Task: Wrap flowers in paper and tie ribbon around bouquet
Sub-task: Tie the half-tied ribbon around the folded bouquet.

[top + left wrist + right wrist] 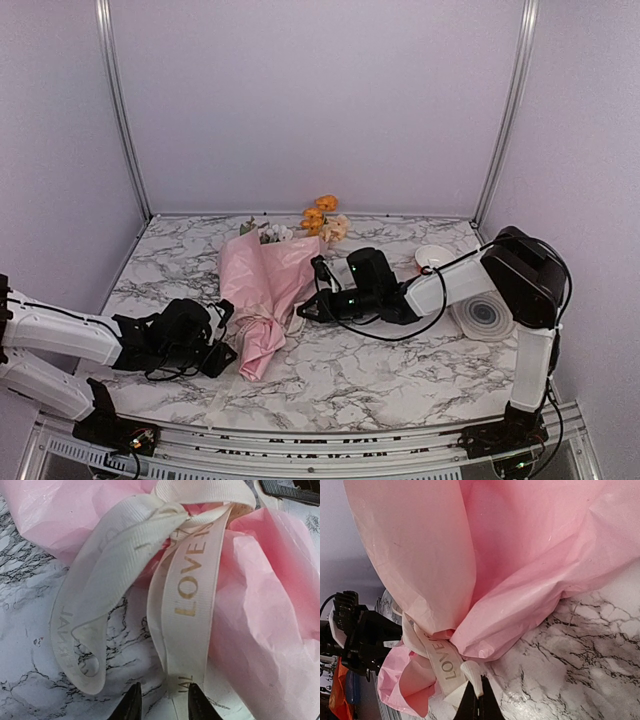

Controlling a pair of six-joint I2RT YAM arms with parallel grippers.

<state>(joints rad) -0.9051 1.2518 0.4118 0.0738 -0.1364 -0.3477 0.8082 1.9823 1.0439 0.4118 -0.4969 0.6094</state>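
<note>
The bouquet (262, 290) lies mid-table, pink paper (270, 620) gathered at a narrow waist, with the orange and white flowers (322, 218) poking out at its far end. A cream ribbon (192, 575) with gold lettering is knotted around that waist. My left gripper (224, 342) is just left of the waist; its jaws (165, 704) stand open, and a ribbon tail lies flat on the marble between them, against the right finger. My right gripper (303, 312) sits on the other side of the waist, and is shut (479, 702) on the ribbon's other tail (476, 672).
A small white dish (435, 257) and a round grey ringed pad (487, 315) sit at the right of the marble table (380, 370). Pale walls and metal frame posts (122, 110) close in the back and sides.
</note>
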